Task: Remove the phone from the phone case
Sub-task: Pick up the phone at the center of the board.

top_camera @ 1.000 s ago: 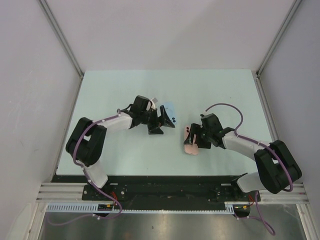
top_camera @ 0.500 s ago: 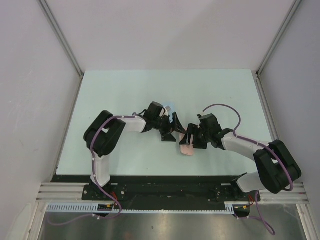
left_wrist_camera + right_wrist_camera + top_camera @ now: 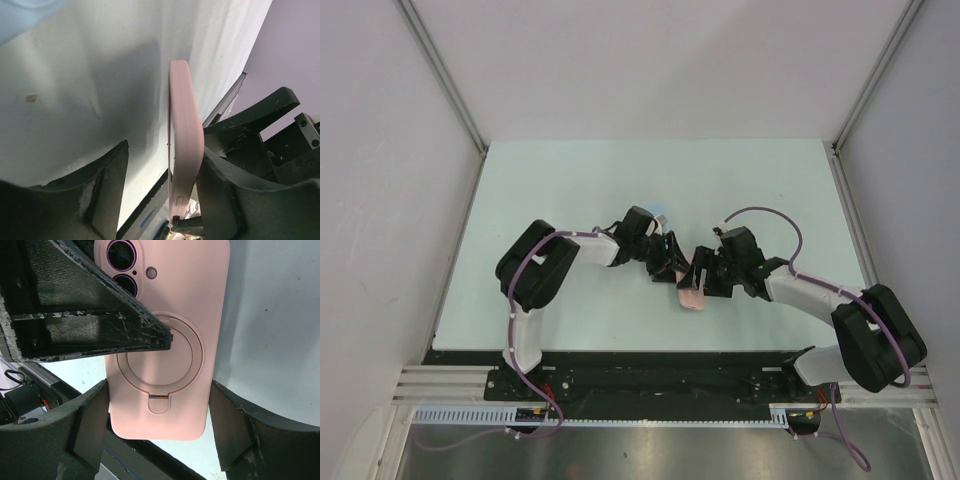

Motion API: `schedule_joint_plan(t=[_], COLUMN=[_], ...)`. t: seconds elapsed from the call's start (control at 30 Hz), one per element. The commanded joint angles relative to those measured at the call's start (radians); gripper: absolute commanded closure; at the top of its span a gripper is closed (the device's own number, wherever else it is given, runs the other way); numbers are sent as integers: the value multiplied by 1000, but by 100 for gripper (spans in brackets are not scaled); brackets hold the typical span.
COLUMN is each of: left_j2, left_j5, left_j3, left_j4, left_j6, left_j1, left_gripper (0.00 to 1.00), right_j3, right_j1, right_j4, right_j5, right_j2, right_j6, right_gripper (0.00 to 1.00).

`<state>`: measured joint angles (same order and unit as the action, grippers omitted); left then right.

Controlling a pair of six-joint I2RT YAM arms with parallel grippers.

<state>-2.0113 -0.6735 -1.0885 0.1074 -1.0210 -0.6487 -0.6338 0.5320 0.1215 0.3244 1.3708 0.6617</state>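
Right claw [image 3: 160, 405] clamps the pink phone case [image 3: 170, 340] between its fingers. Left claw [image 3: 166, 150], jaws apart, straddles its edge. Likely next: pinch that edge and peel it off the phone [image 3: 125, 282].

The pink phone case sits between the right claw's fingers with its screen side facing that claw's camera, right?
Not the screen side. The right wrist view shows the pink phone case between the fingers of the right gripper with its back facing the camera: the lenses and ring stand are visible.
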Motion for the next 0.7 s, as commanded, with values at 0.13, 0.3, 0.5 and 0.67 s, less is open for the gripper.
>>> schedule_joint_plan(t=[0.13, 0.3, 0.5, 0.67], left_j2=[11, 75, 146, 169], left_j5=[5, 2, 64, 138], left_j3=[-54, -77, -120, -143], left_j4=[11, -52, -187, -270], left_j6=[-4, 18, 42, 7], left_j1=[-20, -17, -2, 1], left_gripper=[73, 97, 100, 100], right_j3=[-3, -43, -188, -274], right_j1=[22, 26, 129, 298], right_j4=[-43, 68, 279, 339], right_j5=[8, -50, -299, -563], right_j2=[-49, -101, -220, -207], right_j6=[6, 7, -28, -45], right_gripper=[37, 15, 10, 10])
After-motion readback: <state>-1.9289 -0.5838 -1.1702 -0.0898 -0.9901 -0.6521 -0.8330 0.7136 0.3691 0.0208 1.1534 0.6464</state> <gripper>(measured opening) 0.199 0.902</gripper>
